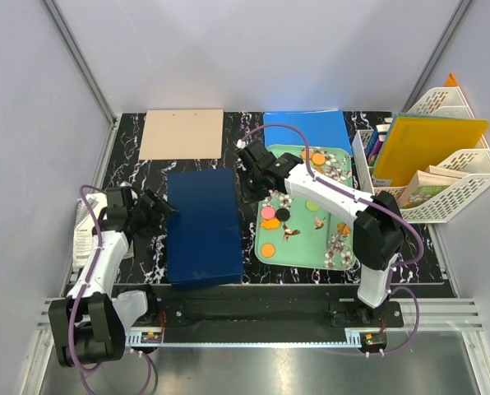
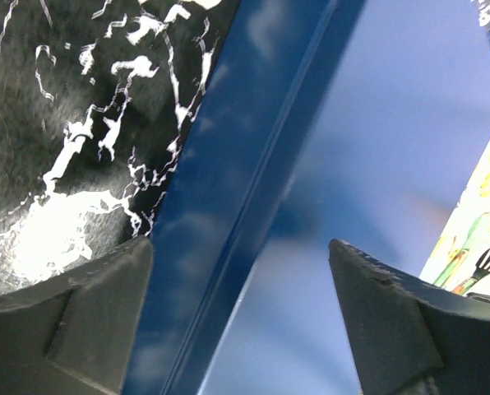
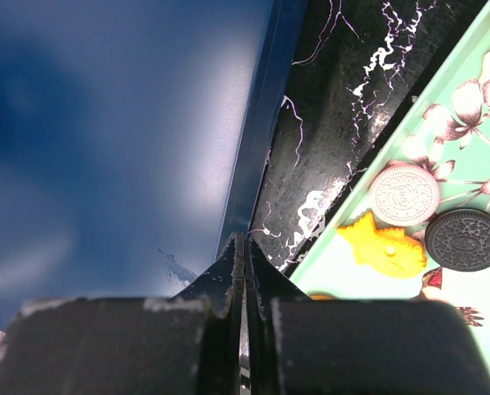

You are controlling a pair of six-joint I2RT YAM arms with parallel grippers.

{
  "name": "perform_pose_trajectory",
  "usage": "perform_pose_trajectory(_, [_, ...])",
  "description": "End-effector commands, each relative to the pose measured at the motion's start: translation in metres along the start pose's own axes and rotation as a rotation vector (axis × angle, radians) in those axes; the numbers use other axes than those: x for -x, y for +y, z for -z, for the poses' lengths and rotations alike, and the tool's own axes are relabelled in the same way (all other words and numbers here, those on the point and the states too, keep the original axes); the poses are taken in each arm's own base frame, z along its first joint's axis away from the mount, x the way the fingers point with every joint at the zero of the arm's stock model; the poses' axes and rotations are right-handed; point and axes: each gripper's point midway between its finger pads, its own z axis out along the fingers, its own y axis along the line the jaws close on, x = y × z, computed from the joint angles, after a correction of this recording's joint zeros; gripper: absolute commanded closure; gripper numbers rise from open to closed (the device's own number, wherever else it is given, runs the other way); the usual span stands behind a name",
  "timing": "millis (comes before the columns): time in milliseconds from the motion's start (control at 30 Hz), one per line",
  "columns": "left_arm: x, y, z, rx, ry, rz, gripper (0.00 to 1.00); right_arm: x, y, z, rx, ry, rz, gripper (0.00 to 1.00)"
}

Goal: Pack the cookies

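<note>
The cookies lie on a mint-green flowered tray: a pink cookie, a black cookie, a green cookie and several orange cookies. A dark blue box lies left of the tray. My left gripper is open, and its jaws straddle the box's left edge. My right gripper is shut and empty, with its tip at the box's right edge. The right wrist view shows the pink cookie, the black cookie and an orange fish-shaped piece.
A tan board and a bright blue flat box lie at the back. A white file rack with a yellow folder stands at the right. A white packet lies at the left by the left arm.
</note>
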Motion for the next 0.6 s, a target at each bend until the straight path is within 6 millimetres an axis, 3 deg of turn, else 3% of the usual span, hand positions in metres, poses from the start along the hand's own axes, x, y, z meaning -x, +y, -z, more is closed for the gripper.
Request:
perform_pose_trajectory(0, [-0.003,-0.004,-0.003,-0.050,-0.004,-0.023,0.15,0.012,0.004,0.010,0.016,-0.046,-0.013,1.00])
perform_pose_trajectory(433, [-0.018,0.041,-0.013,0.108,0.012,0.055,0.48,0.012,0.005,0.009,0.019,-0.051,-0.016,1.00])
perform_pose_trajectory(567, [-0.022,0.048,-0.015,0.144,0.030,0.078,0.56,0.020,0.018,0.018,0.084,-0.081,-0.008,1.00])
